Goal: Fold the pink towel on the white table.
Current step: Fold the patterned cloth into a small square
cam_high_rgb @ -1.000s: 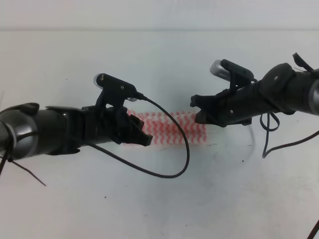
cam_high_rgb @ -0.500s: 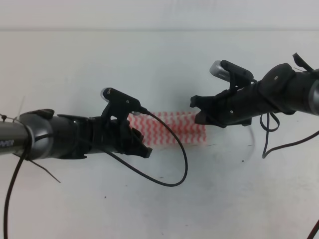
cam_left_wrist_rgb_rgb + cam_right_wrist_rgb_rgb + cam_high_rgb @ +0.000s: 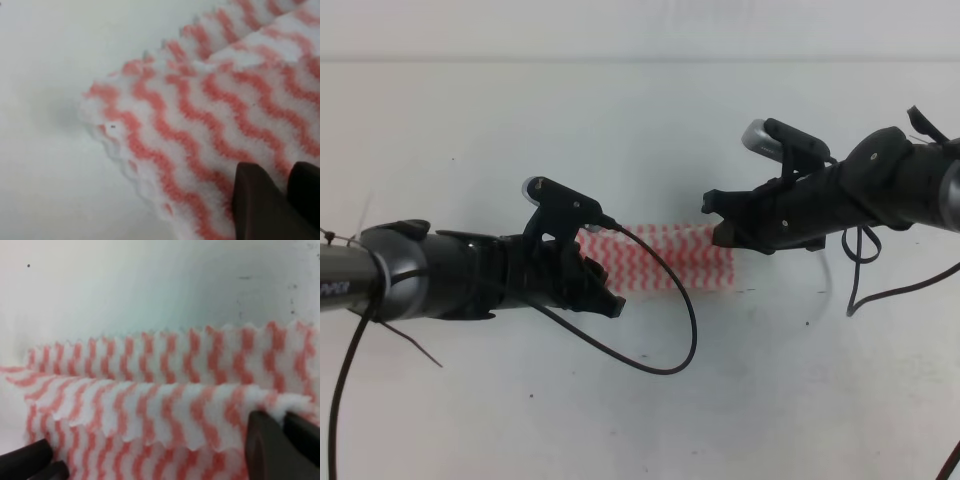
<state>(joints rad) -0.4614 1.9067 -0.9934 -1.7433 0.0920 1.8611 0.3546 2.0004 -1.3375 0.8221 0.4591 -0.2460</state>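
Pink towel (image 3: 665,257): one, folded strip; left gripper (image 3: 280,200), right gripper (image 3: 285,440) each pinching it.

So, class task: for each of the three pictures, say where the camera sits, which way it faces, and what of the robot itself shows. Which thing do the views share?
Exterior high: mounted above, looking down on the white table; both arms show, left pincer and right pincer at the ends of the pink towel.
Left wrist: on the left arm, facing a scalloped towel corner up close; dark fingertips at bottom right.
Right wrist: on the right arm, looking low along the folded towel; dark fingertips at bottom right.
Shared: all three see the towel and table.
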